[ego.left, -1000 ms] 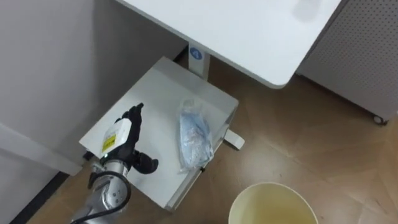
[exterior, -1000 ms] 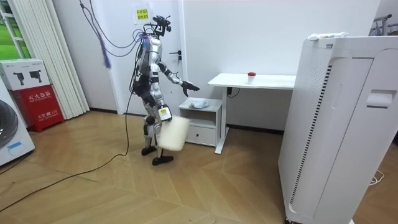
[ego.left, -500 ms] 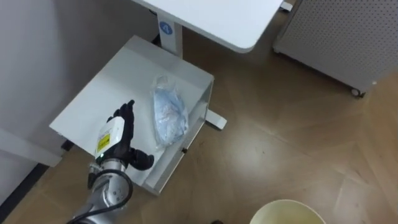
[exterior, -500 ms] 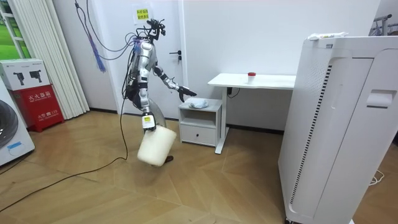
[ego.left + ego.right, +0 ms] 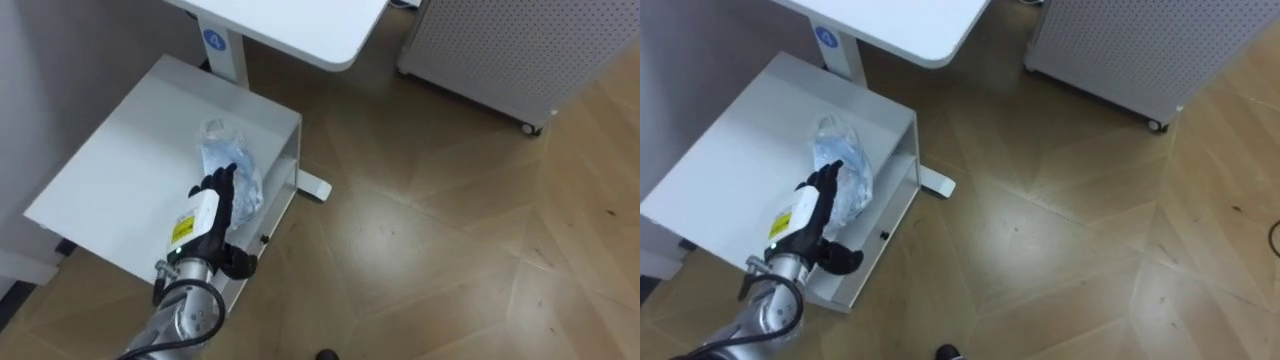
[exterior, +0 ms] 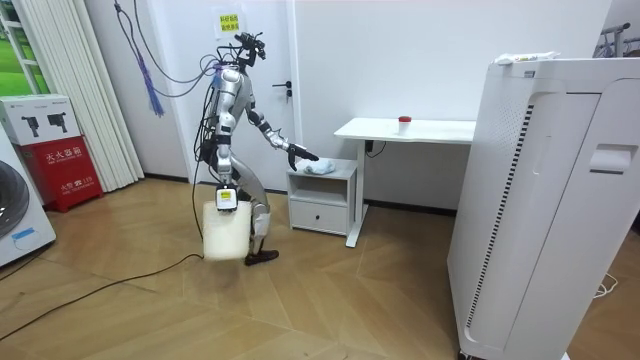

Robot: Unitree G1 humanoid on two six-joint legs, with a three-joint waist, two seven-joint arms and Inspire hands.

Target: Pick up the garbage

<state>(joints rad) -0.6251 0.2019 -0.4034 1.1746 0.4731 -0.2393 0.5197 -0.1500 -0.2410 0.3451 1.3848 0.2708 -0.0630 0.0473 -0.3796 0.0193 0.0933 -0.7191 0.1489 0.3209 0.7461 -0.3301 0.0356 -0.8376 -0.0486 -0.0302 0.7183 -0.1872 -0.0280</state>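
Garbage bag (image 5: 222,155), clear and crumpled, lies on the white cabinet (image 5: 110,200) at 12 o'clock from the left hand (image 5: 207,213), whose fingers reach straight over it; the blue round sticker (image 5: 214,40) has unreadable print.

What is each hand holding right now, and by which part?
The right hand holds the cream bin by its top rim. The left hand reaches open over the plastic bag, holding nothing.
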